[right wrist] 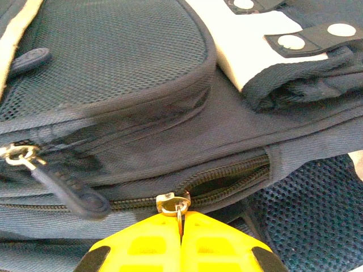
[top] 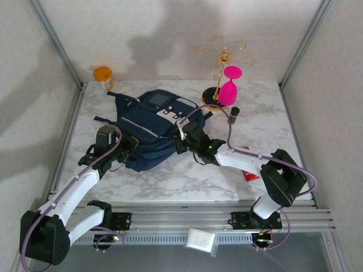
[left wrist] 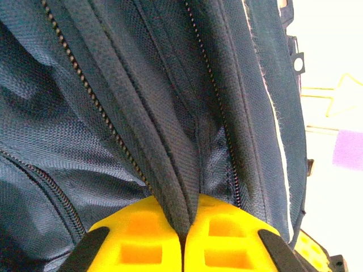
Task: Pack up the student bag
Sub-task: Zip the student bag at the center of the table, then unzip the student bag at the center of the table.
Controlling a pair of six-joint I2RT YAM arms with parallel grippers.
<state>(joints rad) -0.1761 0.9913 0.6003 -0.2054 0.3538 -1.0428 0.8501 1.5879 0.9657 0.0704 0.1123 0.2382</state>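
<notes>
White marble table [top: 170, 181], pale walls, metal frame. Navy student bag [top: 150, 127] lies flat centre-left on the table, front pocket up. At its near-left edge, left gripper [left wrist: 184, 229] has its yellow fingers pressed together, pinching a padded fold of bag fabric between 2 zip lines. At the near-right side, right gripper [right wrist: 180, 226] is closed tight on the metal zip pull [right wrist: 173, 203]; zip gapes partly open beside it. Pink goblet [top: 229, 90] at gold stand [top: 221, 56], far right of bag. Orange cup [top: 102, 74] in far-left corner.
</notes>
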